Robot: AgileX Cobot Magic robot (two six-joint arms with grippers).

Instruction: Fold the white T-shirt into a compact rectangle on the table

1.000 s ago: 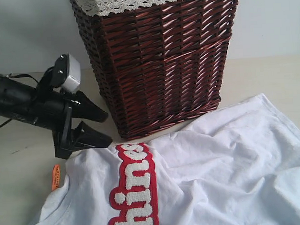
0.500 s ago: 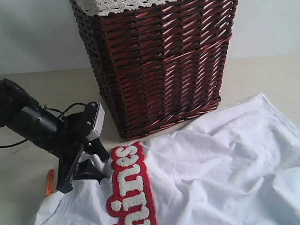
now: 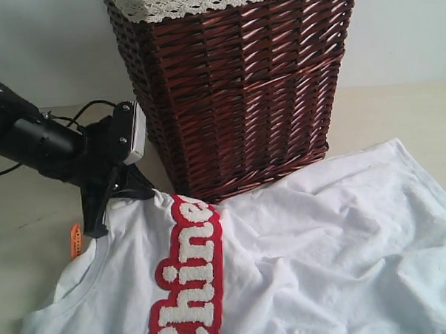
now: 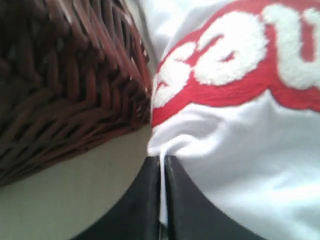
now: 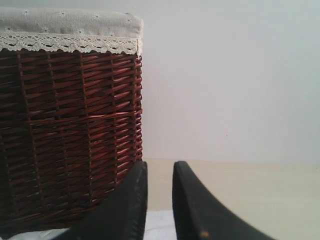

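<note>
The white T-shirt [image 3: 322, 244] lies crumpled over the table [image 3: 33, 220] in front of the basket, and its red "Chinese" band [image 3: 190, 272] runs down the left part. An orange neck tag [image 3: 76, 241] sticks out at its left edge. My left gripper [image 3: 139, 193] is shut on the shirt's upper left edge, close to the basket's corner. In the left wrist view the white cloth [image 4: 240, 150] is pinched between the black jaws of that gripper [image 4: 161, 159]. My right gripper [image 5: 160, 167] is open and holds nothing, with a strip of shirt [image 5: 156, 226] below it. It is out of the exterior view.
A tall dark red-brown wicker basket [image 3: 234, 92] with white lace trim stands at the back centre, right against the shirt's top edge. It fills one side of the left wrist view [image 4: 65, 75] and of the right wrist view [image 5: 70, 125]. A pale wall rises behind the table.
My left gripper came down from above the table, shut on the shirt's upper left edge, and drew it up toward the basket. The lettering band shifted and straightened with it.
</note>
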